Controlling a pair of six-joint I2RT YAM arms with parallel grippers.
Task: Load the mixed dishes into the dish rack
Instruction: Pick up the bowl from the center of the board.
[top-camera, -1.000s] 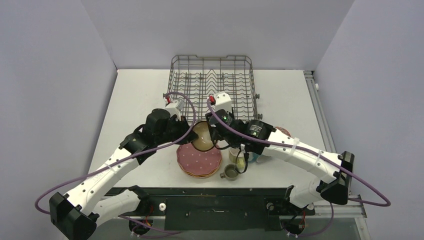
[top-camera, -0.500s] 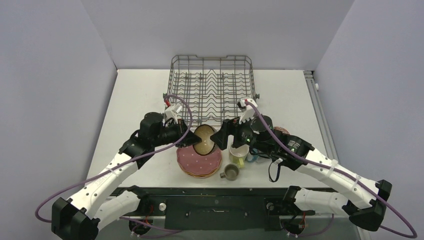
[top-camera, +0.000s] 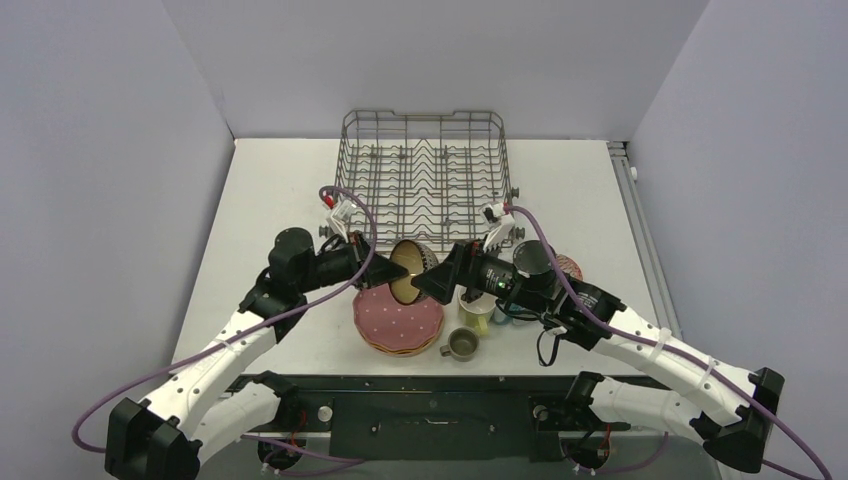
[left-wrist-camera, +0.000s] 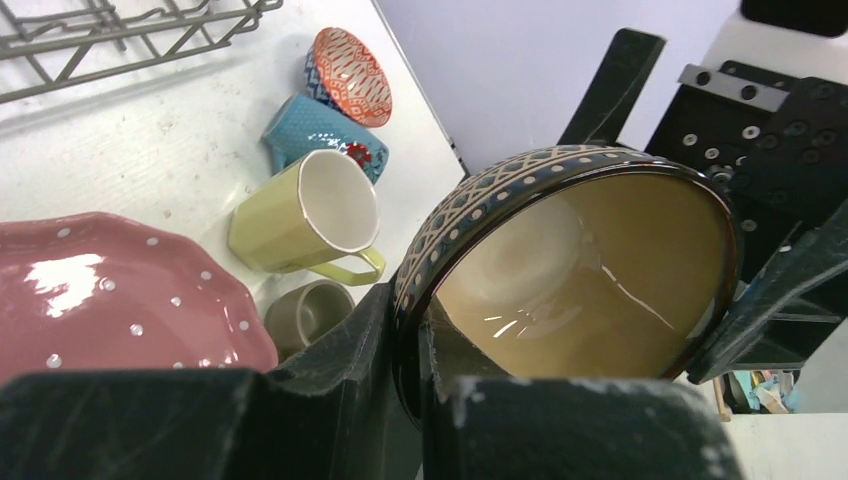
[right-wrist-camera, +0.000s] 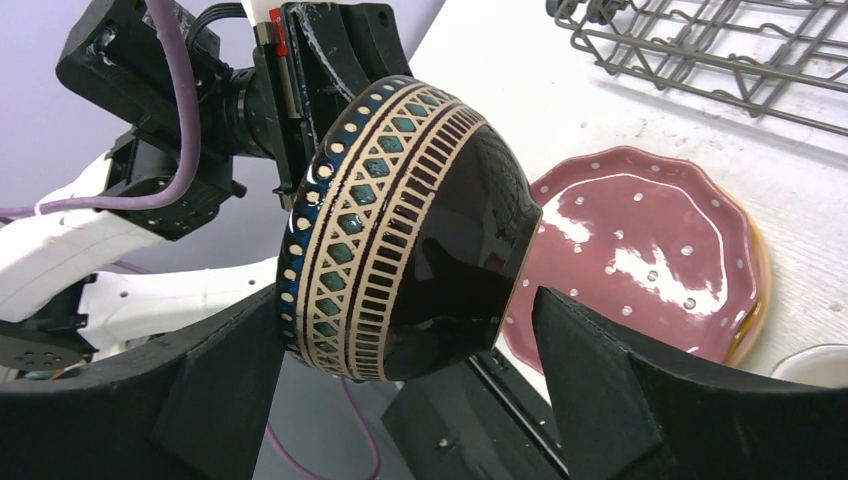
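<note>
So far the rack (top-camera: 425, 170) holds nothing; left gripper (left-wrist-camera: 405, 335) clamps the bowl (right-wrist-camera: 420, 230), right gripper (top-camera: 436, 281) gapes around it; plates (top-camera: 400, 322), mugs (top-camera: 476, 312) wait near.

left fingers (left-wrist-camera: 330, 395) pinched; right fingers (right-wrist-camera: 610, 385) seemingly wide

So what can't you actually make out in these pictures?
Plates beneath the pink plate: top view, only rims show, count unclear.
Blue mug: top view, mostly under the right arm.
Small grey mug: left wrist view, partly behind the left gripper.
Dish rack: both wrist views, cut off by the top edge.
</note>
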